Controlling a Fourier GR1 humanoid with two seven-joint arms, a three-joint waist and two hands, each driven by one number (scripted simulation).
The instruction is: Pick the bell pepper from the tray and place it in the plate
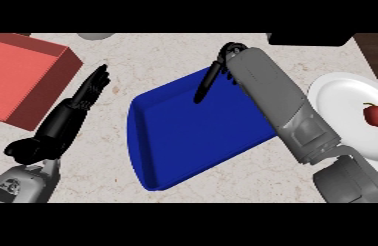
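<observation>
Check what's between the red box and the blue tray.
In the head view, the robot's left hand, fingers straight, over bare counter; nothing else lies between the red box and blue tray.

No readable text, label, number or sign on tray (199,140), plate (336,101), red box (29,75), counter (103,180).

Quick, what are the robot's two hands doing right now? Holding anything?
Left hand: open, fingers straight, holding nothing.
Right hand: open over the blue tray, holding nothing.
</observation>
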